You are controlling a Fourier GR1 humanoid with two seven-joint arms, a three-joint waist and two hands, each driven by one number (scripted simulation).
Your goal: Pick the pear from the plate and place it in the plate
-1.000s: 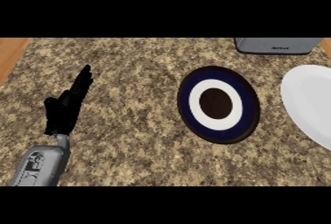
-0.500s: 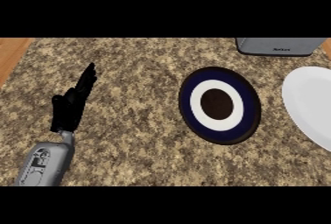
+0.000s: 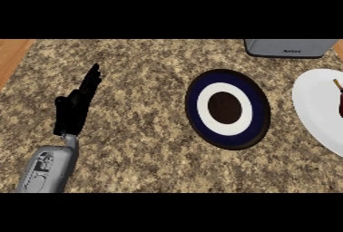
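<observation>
1. While only one view is given, the head view, it looks steeply down on a speckled brown granite counter [image 3: 154, 81], with a strip of wood [image 3: 12, 54] showing at the upper left edge.
2. At the left, the left hand [image 3: 72, 111] stands over the counter on its grey forearm [image 3: 48, 170], which comes in from the lower edge. Its fingers [image 3: 90, 81] are straight and held close together, pointing up and away (toward the far side of the counter), and they hold nothing.
3. Near the middle lies a dark blue plate [image 3: 227, 108] with a white ring and a dark brown centre. Nothing rests on it.
4. At the right edge sits a white plate [image 3: 315, 108], cut off by the frame, well apart from the left hand and just beside the blue plate without touching it.
5. On that white plate, right at the frame's edge, a sliver of the pear [image 3: 340, 102] shows: a dark reddish body with a thin brown stem slanting up to the left (most of it is out of frame).
6. At the top right stands a grey appliance [image 3: 289, 47], only its lower part visible.
7. No right hand appears anywhere in this view.
</observation>
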